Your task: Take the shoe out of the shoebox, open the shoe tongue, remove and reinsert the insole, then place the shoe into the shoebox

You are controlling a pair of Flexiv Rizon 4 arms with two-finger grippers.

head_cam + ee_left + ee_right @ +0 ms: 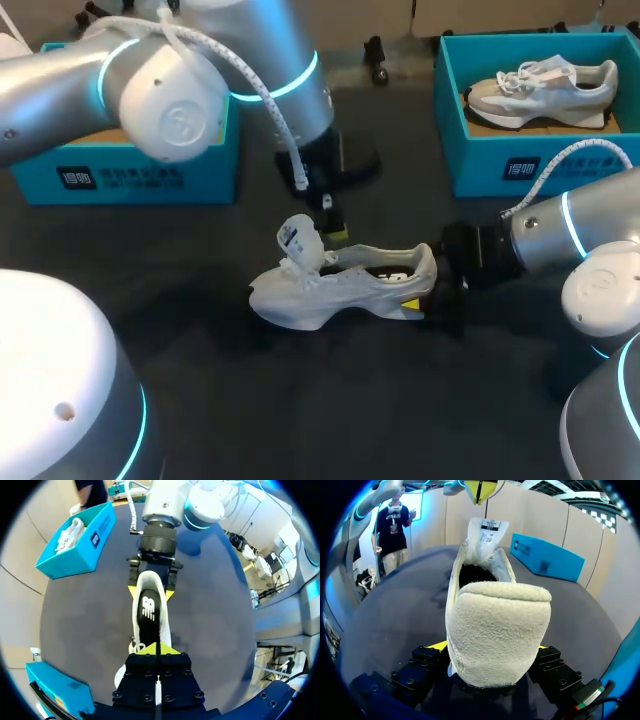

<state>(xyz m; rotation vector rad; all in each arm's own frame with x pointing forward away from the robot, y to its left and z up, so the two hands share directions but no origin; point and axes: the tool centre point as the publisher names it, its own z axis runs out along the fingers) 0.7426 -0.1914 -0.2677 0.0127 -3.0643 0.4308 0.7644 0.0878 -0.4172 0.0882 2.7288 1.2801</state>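
Under the white shoe (330, 290) lies the dark table (330, 420). Left arm (150, 80) comes in over the back-left of the shoe, right arm (560, 235) from the shoe's heel side. Left shoebox (140, 175), teal, sits back-left of the shoe, well apart, mostly hidden by the arm. Right shoebox (520, 165), teal, sits back-right of the shoe, well apart, with a second shoe (545, 90) lying inside.

The shoe stands on its sole outside both boxes, toe to the left and heel to the right. Right gripper (420, 303) clamps the heel, a yellow tip pressed on each side. Left gripper (335, 235) hangs just above the shoe's opening, fingers pressed together with nothing seen between them. The tongue (300, 238) stands pulled up, close under those tips; contact unclear. A black insole (150, 612) lies flat inside the shoe. A white label (490, 527) shows on the tongue.
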